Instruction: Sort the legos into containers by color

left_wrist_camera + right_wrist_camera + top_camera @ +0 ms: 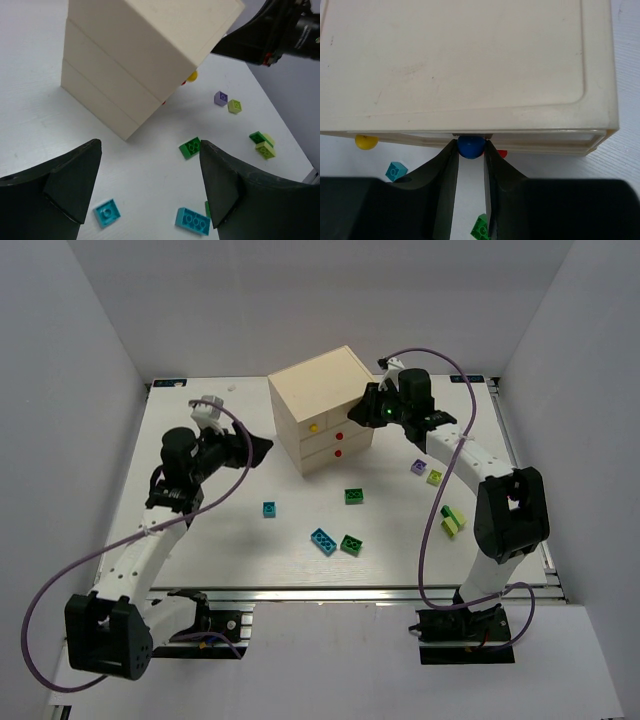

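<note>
You are clamping the right gripper [470, 154] on the round blue knob [471, 145] of the cream wooden drawer chest [318, 398]. Pull straight out and level, so the pads are not slipping. The left gripper [150, 152] is hovering open beside the chest, and the small plastic legos [353, 496] are lying on the white table [220, 530] in front.

The chest [470, 60] is cream-painted wood, matt, faintly scuffed on top. Its blue knob [471, 146] is smooth and glossy. The fingers [445, 175] of my right gripper [471, 148] are matt black plastic. The legos [322, 540] are glossy plastic; the table [400, 545] is matt white
</note>
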You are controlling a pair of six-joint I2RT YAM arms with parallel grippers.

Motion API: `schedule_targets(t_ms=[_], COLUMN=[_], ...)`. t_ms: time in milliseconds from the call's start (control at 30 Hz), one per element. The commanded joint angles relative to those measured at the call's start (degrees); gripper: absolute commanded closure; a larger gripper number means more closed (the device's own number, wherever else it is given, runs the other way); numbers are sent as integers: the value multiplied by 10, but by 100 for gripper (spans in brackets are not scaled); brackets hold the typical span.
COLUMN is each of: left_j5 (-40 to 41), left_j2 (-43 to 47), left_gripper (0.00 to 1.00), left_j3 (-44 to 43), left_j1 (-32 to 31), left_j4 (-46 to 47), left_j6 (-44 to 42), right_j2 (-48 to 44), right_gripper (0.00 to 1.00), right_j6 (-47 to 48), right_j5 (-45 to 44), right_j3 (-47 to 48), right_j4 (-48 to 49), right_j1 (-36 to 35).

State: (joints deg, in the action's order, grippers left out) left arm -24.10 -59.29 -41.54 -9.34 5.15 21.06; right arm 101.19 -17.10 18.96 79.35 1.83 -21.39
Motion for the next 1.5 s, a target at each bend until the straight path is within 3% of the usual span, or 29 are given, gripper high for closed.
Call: schedule_targets(t_ms=[0,100,400,700,800,1000,1300,1467], left_j5=[-33,3,131,336,375,482,541,553], left_j2=[-47,-93,-213,-297,-323,-391,-419,-430], left_gripper=[10,9,6,6,6,23,39,42], left_j3=[-102,-206,-359,-405,-415,-472,-458,-467], left_j1=[-15,-45,-160,-271,-285,-311,-316,-316], left_j4=[-13,-111,-230,-199,-181,-185,-153,-146], left_j6=[-2,-85,-274,-412,-435,-467,-485,-476], right_j2=[-12,-4,8,15,15,9,-11,-31], right_gripper=[100,100,100,100,100,100,100,100], right_j6=[9,8,19,31,33,36,53,63], right_j5=[16,25,31,32,33,36,39,49], right_j3=[31,44,50,61,61,52,29,4], right_j4=[9,0,-17,-44,-45,-46,-51,-59], right_j1=[10,11,13,14,16,19,27,34])
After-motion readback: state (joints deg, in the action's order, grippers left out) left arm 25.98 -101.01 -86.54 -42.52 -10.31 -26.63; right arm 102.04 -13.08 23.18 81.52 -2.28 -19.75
